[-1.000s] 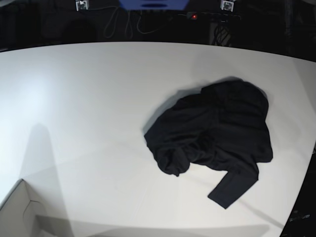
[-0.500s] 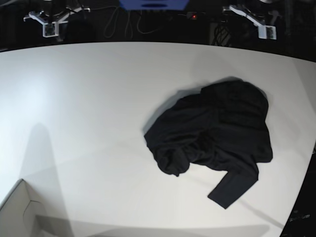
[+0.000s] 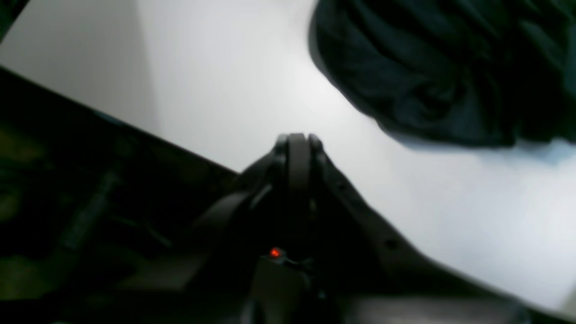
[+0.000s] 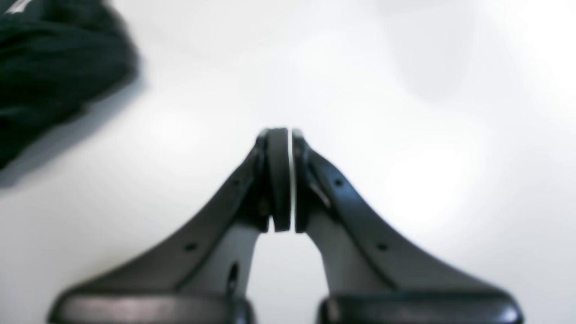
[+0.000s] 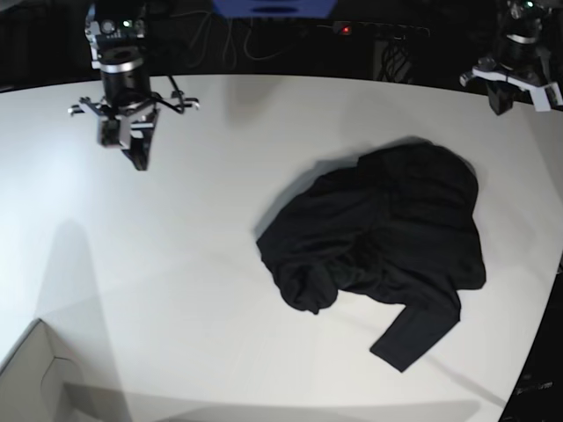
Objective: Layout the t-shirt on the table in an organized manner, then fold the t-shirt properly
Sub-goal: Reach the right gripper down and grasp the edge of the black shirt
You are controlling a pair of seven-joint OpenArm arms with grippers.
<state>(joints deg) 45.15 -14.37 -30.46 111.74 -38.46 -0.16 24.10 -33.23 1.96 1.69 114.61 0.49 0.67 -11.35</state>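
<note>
The black t-shirt (image 5: pixel 387 246) lies crumpled in a heap on the right half of the white table (image 5: pixel 176 264), with one sleeve sticking out toward the front. My right gripper (image 5: pixel 141 160) hangs over the table's far left, well away from the shirt. In the right wrist view it (image 4: pixel 283 135) is shut and empty, with the t-shirt (image 4: pixel 45 67) at the upper left. My left gripper (image 5: pixel 503 102) is at the far right edge, behind the shirt. In the left wrist view it (image 3: pixel 297 139) is shut on nothing, and the t-shirt (image 3: pixel 441 67) fills the upper right.
A white box corner (image 5: pixel 35 378) sits at the front left. Dark floor and cables (image 5: pixel 229 40) lie beyond the table's curved far edge. Bare white tabletop (image 4: pixel 405 135) spreads under the right gripper.
Both arms have come down from the top edge into the base view, the right arm farther over the table. The t-shirt has not moved.
</note>
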